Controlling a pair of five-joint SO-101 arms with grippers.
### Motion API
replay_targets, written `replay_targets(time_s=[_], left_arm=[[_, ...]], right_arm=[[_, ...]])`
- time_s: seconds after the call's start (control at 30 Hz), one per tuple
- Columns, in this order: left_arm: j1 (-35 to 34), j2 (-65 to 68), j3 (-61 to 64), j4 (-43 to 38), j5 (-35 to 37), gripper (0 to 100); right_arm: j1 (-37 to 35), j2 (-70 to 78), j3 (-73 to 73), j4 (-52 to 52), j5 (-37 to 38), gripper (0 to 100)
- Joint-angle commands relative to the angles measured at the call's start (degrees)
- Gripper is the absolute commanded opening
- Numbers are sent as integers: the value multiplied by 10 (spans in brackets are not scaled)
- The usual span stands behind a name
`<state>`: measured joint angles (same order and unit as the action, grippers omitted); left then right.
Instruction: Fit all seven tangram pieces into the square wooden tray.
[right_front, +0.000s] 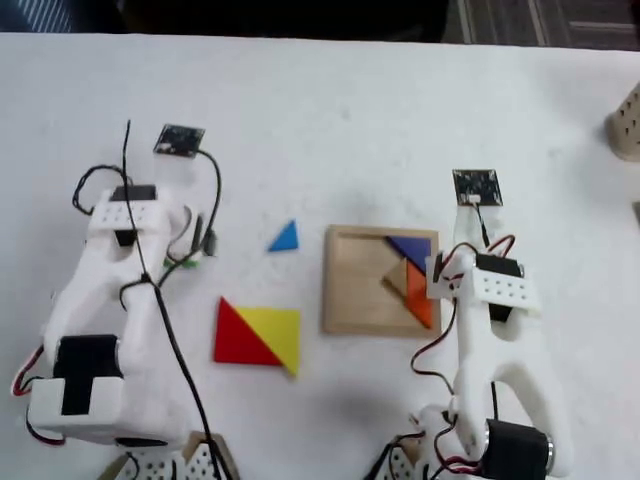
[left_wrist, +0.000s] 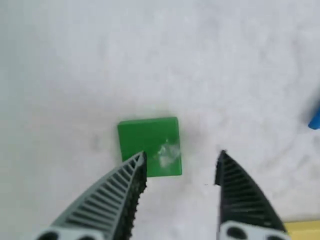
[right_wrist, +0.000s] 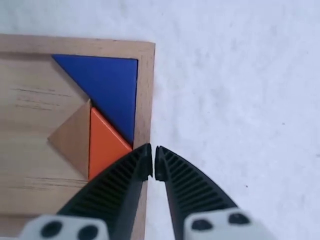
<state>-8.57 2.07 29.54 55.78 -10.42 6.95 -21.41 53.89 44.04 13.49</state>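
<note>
The left gripper (left_wrist: 182, 162) hangs spread open low over the green square (left_wrist: 150, 145), which lies flat on the white table (left_wrist: 225, 60), well apart from the tray (right_front: 350, 305). One finger (left_wrist: 120, 195) overlaps the piece, so closing could, I think, press or skid it rather than pinch it. Being square, it has no long axis; its edges sit nearly square to the jaws. Farther off, the right gripper (right_wrist: 154, 159) is pinched shut, empty, over the tray's rim.

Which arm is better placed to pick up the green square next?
Left. The left gripper hangs open over the green square; the right gripper is shut at the rim of the wooden tray.
</note>
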Motion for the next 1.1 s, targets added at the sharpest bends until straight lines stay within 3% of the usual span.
replay_targets(time_s=[0.0,0.27,0.43,1.07], left_arm=[[-14,-32,-2,-2,-3,307],[-35,39,-7,-42,-4,309],[-39,82,-55,2,-4,308],[-41,90,-62,2,-4,309]], right_arm=[[-7,-21,-3,-9,7,24],[-7,-21,-2,-9,7,24],[-7,-21,-2,-9,7,24],[-6,-21,-2,-9,7,24]])
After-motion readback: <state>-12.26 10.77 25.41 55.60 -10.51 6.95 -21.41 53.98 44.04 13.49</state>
